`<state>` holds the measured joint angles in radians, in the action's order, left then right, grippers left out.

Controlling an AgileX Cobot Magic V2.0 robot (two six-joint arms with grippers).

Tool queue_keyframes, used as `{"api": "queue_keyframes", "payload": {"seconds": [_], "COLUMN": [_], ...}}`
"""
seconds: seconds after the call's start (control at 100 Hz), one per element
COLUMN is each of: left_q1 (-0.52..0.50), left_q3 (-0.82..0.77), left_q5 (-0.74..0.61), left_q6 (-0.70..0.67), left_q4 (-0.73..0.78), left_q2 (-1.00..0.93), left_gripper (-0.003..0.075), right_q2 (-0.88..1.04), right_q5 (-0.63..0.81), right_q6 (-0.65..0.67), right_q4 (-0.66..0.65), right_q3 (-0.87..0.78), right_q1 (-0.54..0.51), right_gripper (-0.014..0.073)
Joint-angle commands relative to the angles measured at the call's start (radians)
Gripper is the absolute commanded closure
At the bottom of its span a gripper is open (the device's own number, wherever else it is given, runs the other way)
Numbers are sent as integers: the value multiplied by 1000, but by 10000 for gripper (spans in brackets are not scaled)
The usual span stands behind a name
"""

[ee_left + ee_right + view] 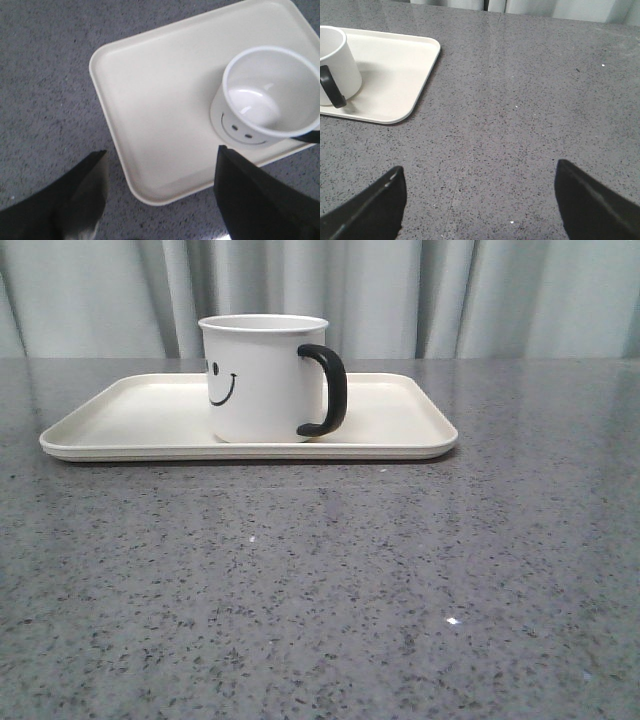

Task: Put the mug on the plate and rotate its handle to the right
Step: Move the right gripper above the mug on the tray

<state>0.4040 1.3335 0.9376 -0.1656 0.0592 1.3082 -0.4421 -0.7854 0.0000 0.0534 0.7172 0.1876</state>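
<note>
Mug (262, 380), white cylindrical enamel-style with a black smiley face: stands upright on the large flat cream-white rectangular plate (120, 418), which lies toward the far edge of the grey speckled stone worktop (330, 590), left of centre. Handle (327, 390), glossy black C-shaped loop: in the front view it points toward the worktop's right edge, the smiley turned to the left. Status, by my judgement: both parts of the task appear done; the step in hand is retreat. To do it well I would lift each arm straight away from the plate, sweeping nothing past the mug, so the handle's heading is not disturbed. Left gripper (160, 192): fingers spread wide, holding nothing, touching nothing; it hovers over the plate's near-left corner, with the mug seen just beyond one fingertip. Right gripper (480, 200): fingers likewise spread wide and empty, above bare worktop to the right of the plate, well apart from the mug. Grey curtain (450, 290): hangs behind the far edge.
</note>
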Motion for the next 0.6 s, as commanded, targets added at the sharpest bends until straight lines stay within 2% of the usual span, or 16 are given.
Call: {"api": "queue_keyframes", "payload": {"seconds": [0.0,0.29,0.59], "left_q1": [-33,-196,-243], "left_q3": [-92,-386,-540], "left_q5": [-114,-178,-182], "left_q6": [-23,-19,-19], "left_q4": [11,13,30], "left_q2": [-123,-408,-605], "left_gripper": [268,269,269], "right_q2": [-14,-14,-14], "right_q5": [63,63,76], "right_q6": [0,0,0], "right_q4": [-1,-1,-1], "right_q3": [33,33,33], "right_q1": [-4,-4,-4], "right_gripper": [-10,-10,-10]}}
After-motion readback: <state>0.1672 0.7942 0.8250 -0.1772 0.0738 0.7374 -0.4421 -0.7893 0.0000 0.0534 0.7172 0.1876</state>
